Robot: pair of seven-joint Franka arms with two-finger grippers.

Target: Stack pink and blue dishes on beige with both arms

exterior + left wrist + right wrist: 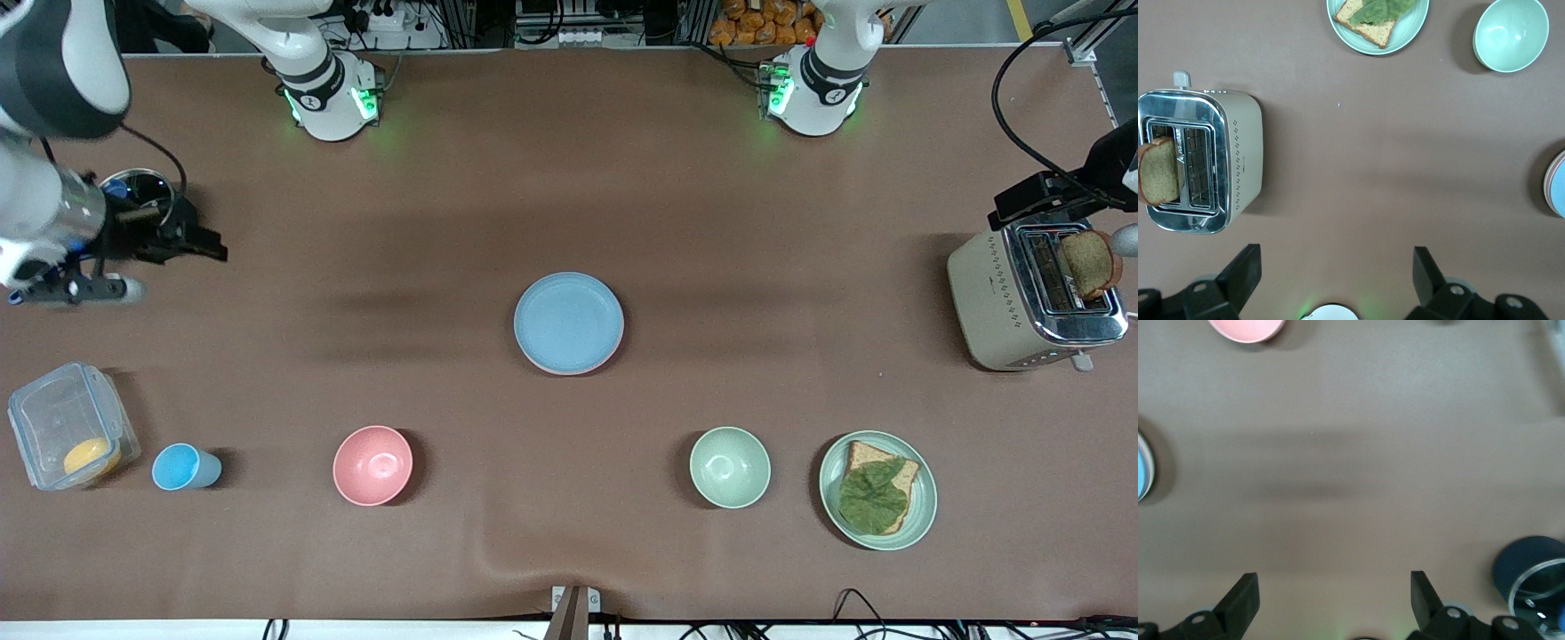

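The job looks done, or very close to it. In the middle of the table (569,178) sits 1 neat pile of plates. The blue plate (568,321) is on top. A thin pink edge peeks out under it on the side nearer the front camera, so the pink plate (569,369) lies below the blue one. In the left wrist view a pale rim shows under the pink, which may be the beige plate, but I cannot be sure. Apart from the green plate with a sandwich, no flat plate lies loose anywhere else, so I think nothing is left to move.

Both arms are pulled away from the pile. The right gripper (191,242) hangs over the right arm's end of the table, beside a dark metal cup (142,188). In its wrist view its 2 fingers are spread wide and hold nothing. The left gripper (1335,273) is over the left arm's end of the table, above the toaster (1031,298), which has a slice of bread (1086,264) sticking up. Its fingers are spread wide too, with nothing between them.
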